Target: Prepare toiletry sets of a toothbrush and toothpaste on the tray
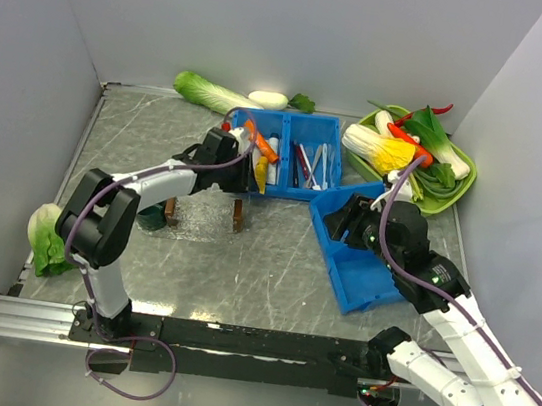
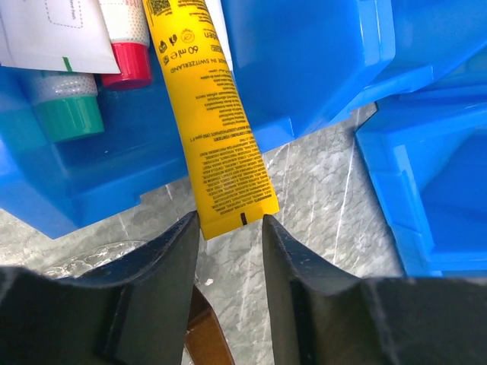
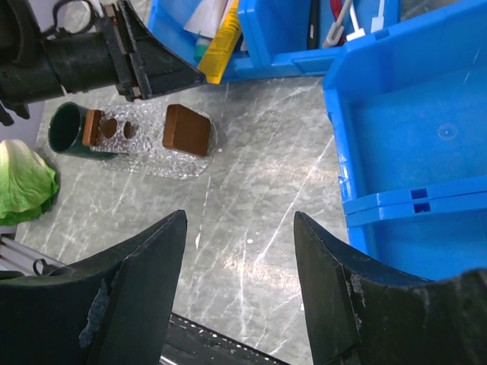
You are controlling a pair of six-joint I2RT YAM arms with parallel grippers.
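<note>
On the grey worktop (image 1: 270,284) we judged the task barely begun, w/ no set laid out yet. The divided blue bin (image 1: 288,116) at the far side held the supplies; the second blue bin (image 1: 362,276), by the right arm, looked empty. The tray (image 3: 152,158), a faint frosted patch in front of the divided bin, showed only brown blocks (image 3: 186,129) and a dark green cup on or at it, w/ no tube or brush. The right tool (image 3: 240,289) hung over bare worktop btwn tray and second bin, jaws well apart, nothing btwn them. The left tool (image 2: 230,220) sat at the divided bin's near wall, jaws either side of the crimped tail of the yellow toothpaste (image 2: 217,129). They looked at or v. near contact, but we couldn't tell if a grip was made. The tube's cap end lay in the bin, its tail poking out over the rim. What we took for the orange tube (image 1: 256,134) lay in that same compartment. The toothbrush (image 1: 296,163), thin and dark red, lay in the right-hand compartment, untouched. Left to do, we reckoned: carry tube and brush to the tray, then a 2nd set.
</note>
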